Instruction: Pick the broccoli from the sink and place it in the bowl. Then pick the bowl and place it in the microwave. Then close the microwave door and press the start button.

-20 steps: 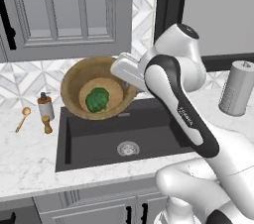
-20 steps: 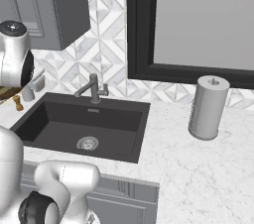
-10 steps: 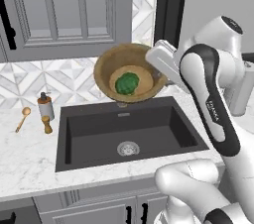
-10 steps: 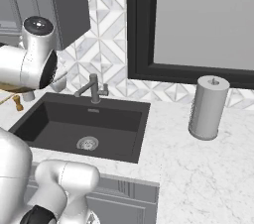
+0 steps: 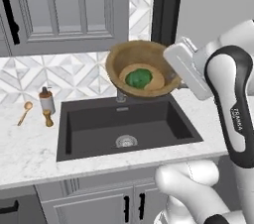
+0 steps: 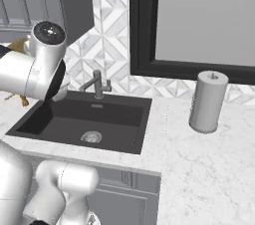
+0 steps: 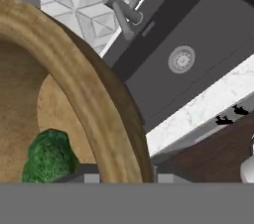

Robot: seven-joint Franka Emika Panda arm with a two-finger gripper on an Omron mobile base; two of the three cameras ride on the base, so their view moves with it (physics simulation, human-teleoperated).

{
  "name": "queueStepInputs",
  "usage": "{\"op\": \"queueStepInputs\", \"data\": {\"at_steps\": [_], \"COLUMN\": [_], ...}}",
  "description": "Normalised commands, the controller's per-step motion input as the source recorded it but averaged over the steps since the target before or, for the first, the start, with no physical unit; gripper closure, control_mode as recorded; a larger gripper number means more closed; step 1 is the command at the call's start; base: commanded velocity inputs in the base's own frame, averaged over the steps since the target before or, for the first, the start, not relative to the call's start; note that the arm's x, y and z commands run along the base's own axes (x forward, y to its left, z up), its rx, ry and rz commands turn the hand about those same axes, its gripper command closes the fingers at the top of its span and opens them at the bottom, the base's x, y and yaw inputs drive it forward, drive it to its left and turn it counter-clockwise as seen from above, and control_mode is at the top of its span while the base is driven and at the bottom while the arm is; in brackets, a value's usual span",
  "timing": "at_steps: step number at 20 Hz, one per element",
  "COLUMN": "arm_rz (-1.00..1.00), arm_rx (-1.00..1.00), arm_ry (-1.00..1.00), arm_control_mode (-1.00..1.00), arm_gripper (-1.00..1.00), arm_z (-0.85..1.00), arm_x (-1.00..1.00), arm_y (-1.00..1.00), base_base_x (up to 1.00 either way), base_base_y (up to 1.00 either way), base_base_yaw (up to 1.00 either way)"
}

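Left base view: arm lettering reads "FRANKA", bowl aloft.

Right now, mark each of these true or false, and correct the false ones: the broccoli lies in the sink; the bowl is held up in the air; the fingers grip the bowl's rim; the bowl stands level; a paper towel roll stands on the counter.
1. The broccoli lies in the sink. False: it sits inside the bowl.
2. The bowl is held up in the air. True.
3. The fingers grip the bowl's rim. True.
4. The bowl stands level. False: it is tilted, its inside facing the left base camera.
5. A paper towel roll stands on the counter. True.
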Motion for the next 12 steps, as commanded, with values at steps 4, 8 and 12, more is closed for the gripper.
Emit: {"op": "queueStepInputs", "data": {"at_steps": [4, 8, 12], "arm_rz": [0.0, 0.0, 0.0], "arm_rx": [0.0, 0.0, 0.0], "arm_ry": [0.0, 0.0, 0.0], "arm_control_mode": [1.0, 1.0, 1.0], "arm_gripper": [1.0, 1.0, 1.0], "arm_z": [0.0, 0.0, 0.0], "arm_x": [0.0, 0.0, 0.0], "arm_y": [0.0, 0.0, 0.0], "base_base_x": [-0.95, -0.47, -0.17], "base_base_y": [0.58, 0.87, 0.85], "base_base_yaw": [0.24, 0.72, 0.89]}}
